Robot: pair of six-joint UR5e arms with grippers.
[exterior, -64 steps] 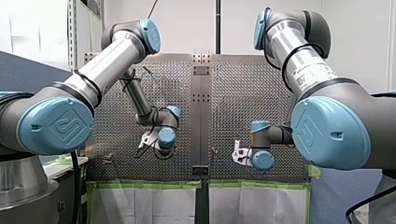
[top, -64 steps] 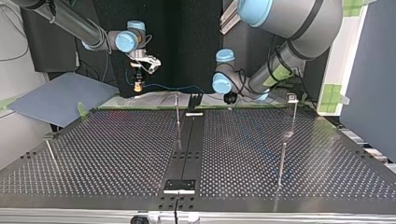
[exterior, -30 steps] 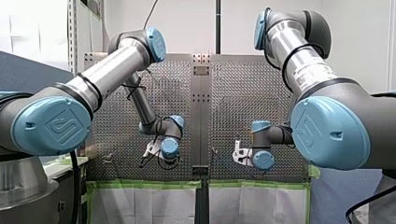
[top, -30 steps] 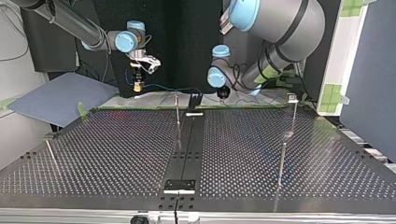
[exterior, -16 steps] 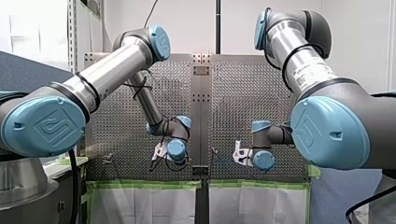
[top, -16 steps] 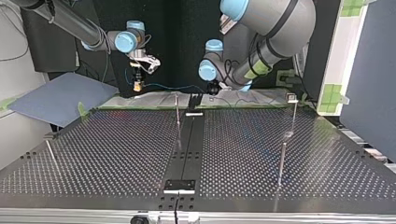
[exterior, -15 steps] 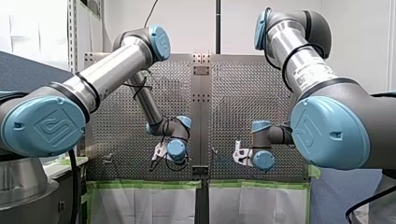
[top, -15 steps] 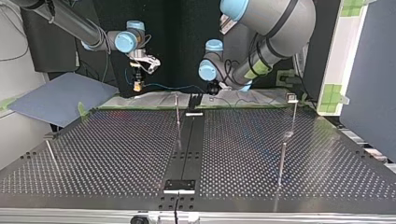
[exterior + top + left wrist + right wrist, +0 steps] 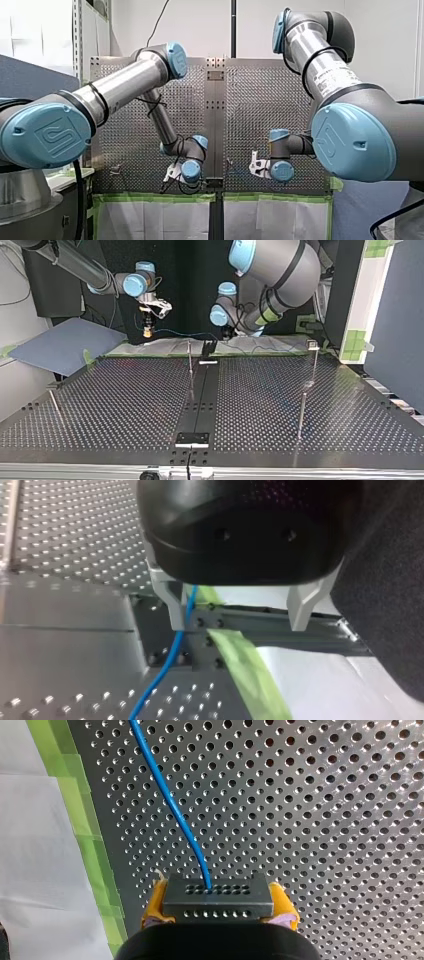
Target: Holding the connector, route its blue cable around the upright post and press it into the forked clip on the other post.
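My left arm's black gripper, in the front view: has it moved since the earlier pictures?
Yes. My left gripper has moved rightward and down, closer to the perforated table's plain metal centre strip.

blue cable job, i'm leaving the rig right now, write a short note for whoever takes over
My right gripper: shut on the connector, over the table near its taped edge.
My left gripper: open, the blue cable passing beside one finger, not gripped.
The cable runs between the two grippers.
Done: connector held.
Left: route the cable round the upright post, press it into the forked clip, which is too small to pick out.
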